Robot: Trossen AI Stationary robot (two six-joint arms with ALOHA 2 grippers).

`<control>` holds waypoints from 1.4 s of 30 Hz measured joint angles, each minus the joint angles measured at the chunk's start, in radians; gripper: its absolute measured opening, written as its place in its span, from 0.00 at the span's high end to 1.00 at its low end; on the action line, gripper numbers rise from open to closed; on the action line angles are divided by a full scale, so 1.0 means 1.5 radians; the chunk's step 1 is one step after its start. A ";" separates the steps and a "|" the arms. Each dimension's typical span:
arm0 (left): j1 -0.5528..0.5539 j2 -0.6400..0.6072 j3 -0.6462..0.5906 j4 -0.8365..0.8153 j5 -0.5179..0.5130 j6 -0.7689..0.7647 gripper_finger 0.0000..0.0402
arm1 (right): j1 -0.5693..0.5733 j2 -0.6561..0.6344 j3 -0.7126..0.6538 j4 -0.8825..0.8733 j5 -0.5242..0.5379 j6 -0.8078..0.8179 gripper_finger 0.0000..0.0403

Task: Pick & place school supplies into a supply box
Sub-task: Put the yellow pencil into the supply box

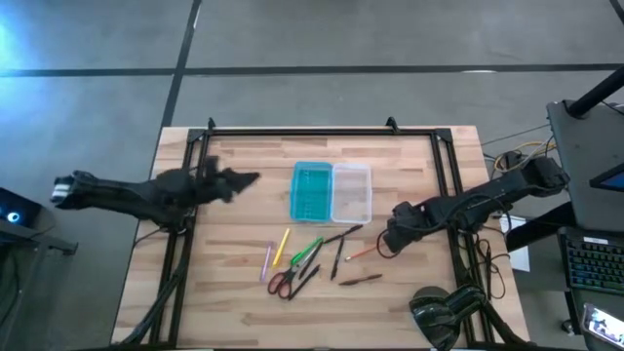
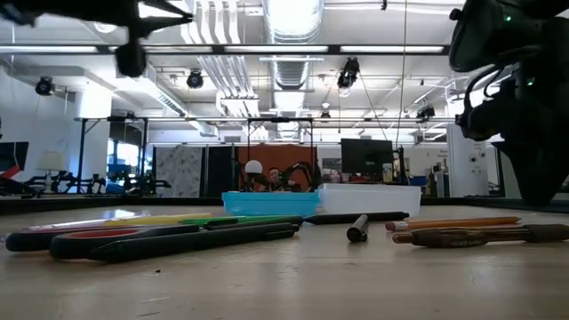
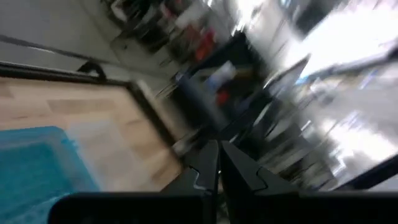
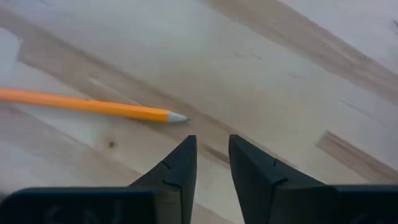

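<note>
The supply box lies open on the table's middle, its teal half [image 1: 312,190] beside its clear half [image 1: 351,192]. Near of it lie the school supplies: a yellow pencil [image 1: 281,246], a pink pen [image 1: 266,261], a green pen [image 1: 305,251], red-handled scissors [image 1: 283,283], dark pens [image 1: 338,259] and an orange pencil [image 1: 363,253]. My right gripper [image 1: 390,239] hovers just right of the orange pencil, fingers a narrow gap apart, and the pencil's tip [image 4: 177,116] lies ahead of the fingers [image 4: 211,146]. My left gripper [image 1: 249,178] is shut, raised left of the teal half [image 3: 37,162].
A black frame runs along the table's far edge [image 1: 302,132] and down both sides. Bare wood lies left of the supplies [image 1: 214,263] and toward the near right corner. A brown pen [image 1: 359,280] lies just near of the orange pencil.
</note>
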 joint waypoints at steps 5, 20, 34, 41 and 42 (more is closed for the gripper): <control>0.011 0.192 0.129 -0.094 0.020 0.025 1.00 | -0.005 -0.004 -0.002 0.028 -0.025 -0.029 0.85; 0.104 0.507 0.379 -0.139 0.245 0.037 1.00 | -0.006 -0.094 -0.101 0.153 -0.035 0.031 0.98; 0.083 0.633 0.547 -0.253 0.276 0.269 1.00 | -0.009 -0.133 -0.137 0.198 -0.025 0.059 0.98; 0.057 0.699 0.589 -0.253 0.292 0.378 1.00 | -0.009 -0.136 -0.164 0.234 -0.037 0.067 0.98; 0.051 0.703 0.592 -0.255 0.293 0.397 1.00 | -0.009 -0.137 -0.163 0.235 -0.037 0.068 0.98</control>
